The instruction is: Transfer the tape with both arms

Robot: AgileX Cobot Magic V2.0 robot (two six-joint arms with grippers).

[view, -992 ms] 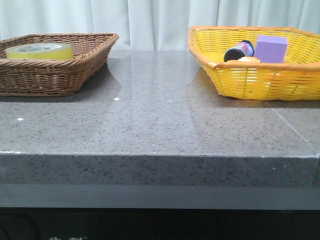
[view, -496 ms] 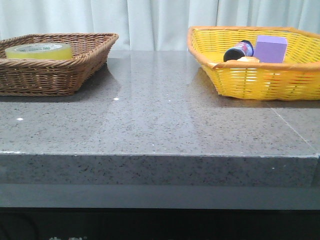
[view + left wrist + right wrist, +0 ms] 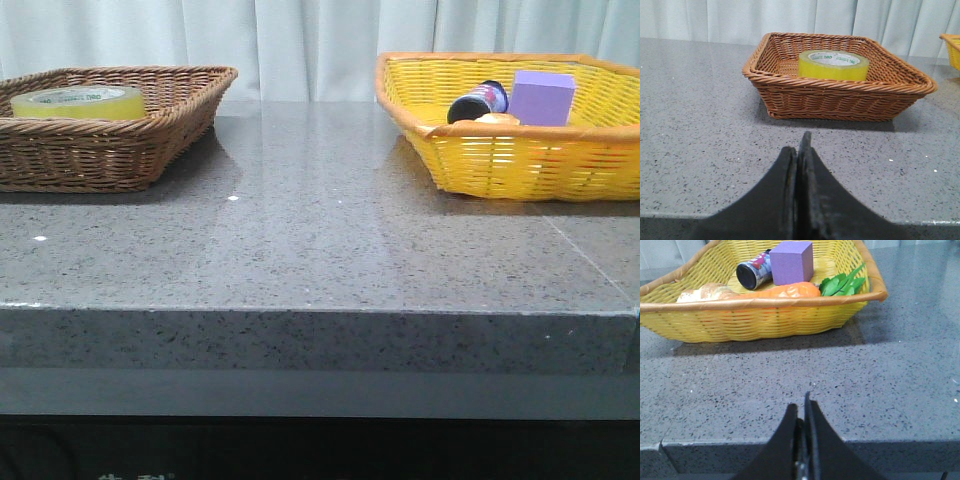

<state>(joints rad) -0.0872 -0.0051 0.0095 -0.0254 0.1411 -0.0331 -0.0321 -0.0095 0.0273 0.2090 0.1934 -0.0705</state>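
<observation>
The tape, a wide yellow roll with a white core and green print, lies flat in the brown wicker basket at the far left of the table. It also shows in the left wrist view, inside the same basket. My left gripper is shut and empty, low over the table's front edge, well short of the basket. My right gripper is shut and empty at the table's front edge, short of the yellow basket. Neither gripper shows in the front view.
The yellow basket at the far right holds a purple block, a dark can, a carrot with green leaves and a bread roll. Grey stone table; white curtain behind.
</observation>
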